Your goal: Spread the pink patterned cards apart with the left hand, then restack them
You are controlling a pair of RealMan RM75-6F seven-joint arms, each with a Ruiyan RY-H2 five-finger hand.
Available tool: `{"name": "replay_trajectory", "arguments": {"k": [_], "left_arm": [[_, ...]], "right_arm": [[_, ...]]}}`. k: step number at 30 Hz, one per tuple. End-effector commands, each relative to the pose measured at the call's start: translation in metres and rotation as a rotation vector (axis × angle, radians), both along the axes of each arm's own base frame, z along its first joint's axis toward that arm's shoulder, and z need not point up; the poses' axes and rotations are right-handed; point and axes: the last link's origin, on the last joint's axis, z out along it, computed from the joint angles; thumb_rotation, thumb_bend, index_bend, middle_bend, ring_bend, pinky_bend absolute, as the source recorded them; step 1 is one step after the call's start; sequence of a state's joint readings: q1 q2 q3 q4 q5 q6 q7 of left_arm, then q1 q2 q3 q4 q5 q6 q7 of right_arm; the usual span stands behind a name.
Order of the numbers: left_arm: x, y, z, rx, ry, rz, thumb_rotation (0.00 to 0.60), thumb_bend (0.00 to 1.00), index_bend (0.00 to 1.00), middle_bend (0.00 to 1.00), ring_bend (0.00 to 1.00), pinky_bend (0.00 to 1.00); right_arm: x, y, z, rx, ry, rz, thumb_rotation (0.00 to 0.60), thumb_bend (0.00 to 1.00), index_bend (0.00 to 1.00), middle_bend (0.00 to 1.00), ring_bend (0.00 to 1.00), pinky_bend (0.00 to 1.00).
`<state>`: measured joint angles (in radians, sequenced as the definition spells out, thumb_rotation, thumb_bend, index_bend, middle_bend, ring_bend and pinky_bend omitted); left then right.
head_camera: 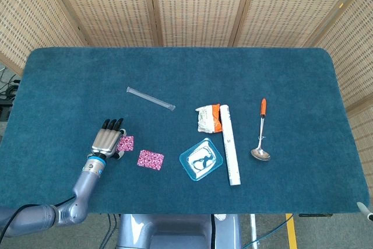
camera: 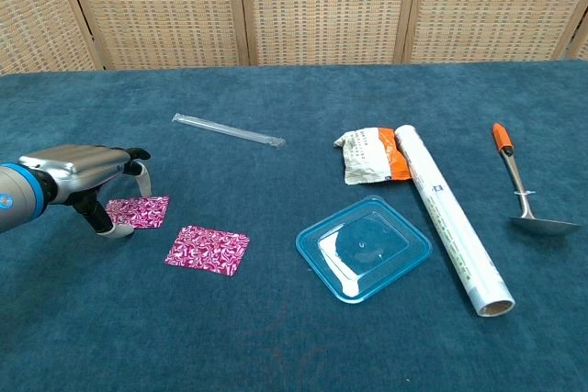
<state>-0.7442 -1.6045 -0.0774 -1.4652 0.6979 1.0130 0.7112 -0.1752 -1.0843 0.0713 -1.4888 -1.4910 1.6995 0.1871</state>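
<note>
Altogether, two pink patterned cards lie apart on the dark teal carpeted tabletop [head_camera: 175,68]. One card, the left pink patterned card [camera: 138,211], sits under the fingers of the left hand [camera: 87,174]; the other, the right pink patterned card [camera: 208,250], lies flat just beside it toward the middle of the tabletop, not touching it.

One hand shows in both views: the silver left hand with black fingertips, at the left near edge of the tabletop. It arches over the left card with its fingers apart and bent downward. In the chest view a fingertip comes down at the card's far edge and the thumb at its near left corner; whether they press the card or only stand next to it cannot be told. In the head view the hand covers part of this card, so only its right portion shows. Only a fingertip of the right hand shows, at the right edge of the head view.

Around them there is one of each: a long clear plastic straw in its wrapper [head_camera: 151,98] lying diagonally behind the cards; a crumpled white and orange snack packet [head_camera: 208,118]; a long white roll of wrap [head_camera: 229,144] touching the packet's right side; a clear blue square plastic lid [head_camera: 201,159] just left of the roll; and a metal ladle with an orange handle [head_camera: 261,133] well to the right.

The print on the roll and the packet is too small to read.
</note>
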Motion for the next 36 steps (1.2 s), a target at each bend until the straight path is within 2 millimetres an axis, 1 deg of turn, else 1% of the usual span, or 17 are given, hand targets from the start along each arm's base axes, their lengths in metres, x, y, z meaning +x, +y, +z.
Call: {"name": "replay_trajectory", "arguments": {"k": [1, 9, 18, 24, 28, 36], "left_arm": [[0.001, 0.0, 0.001, -0.001, -0.001, -0.006, 0.529, 0.35, 0.42, 0.0, 0.0, 0.0], [0.01, -0.001, 0.006, -0.002, -0.017, -0.041, 0.527, 0.35, 0.41, 0.0, 0.0, 0.0], [0.028, -0.008, 0.009, -0.034, -0.048, -0.106, 0.528, 0.35, 0.41, 0.0, 0.0, 0.0], [0.039, -0.019, 0.003, -0.081, -0.057, -0.157, 0.526, 0.35, 0.41, 0.0, 0.0, 0.0], [0.049, -0.028, -0.006, -0.115, -0.07, -0.203, 0.526, 0.35, 0.41, 0.0, 0.0, 0.0], [0.065, -0.037, -0.018, -0.146, -0.067, -0.269, 0.526, 0.34, 0.41, 0.0, 0.0, 0.0]], "right_arm": [[0.0, 0.0, 0.0, 0.001, 0.0, 0.0, 0.6, 0.0, 0.18, 0.25, 0.01, 0.0], [0.001, -0.001, 0.0, 0.0, 0.0, 0.002, 0.6, 0.0, 0.18, 0.25, 0.01, 0.0], [0.001, 0.0, 0.0, -0.001, 0.001, 0.003, 0.6, 0.0, 0.18, 0.25, 0.01, 0.0], [0.001, 0.0, 0.0, -0.004, 0.001, 0.002, 0.6, 0.0, 0.18, 0.25, 0.01, 0.0], [0.001, 0.001, 0.0, -0.006, 0.002, 0.0, 0.6, 0.0, 0.18, 0.25, 0.01, 0.0], [0.0, 0.002, 0.001, -0.01, 0.0, -0.003, 0.6, 0.0, 0.18, 0.25, 0.01, 0.0]]}}
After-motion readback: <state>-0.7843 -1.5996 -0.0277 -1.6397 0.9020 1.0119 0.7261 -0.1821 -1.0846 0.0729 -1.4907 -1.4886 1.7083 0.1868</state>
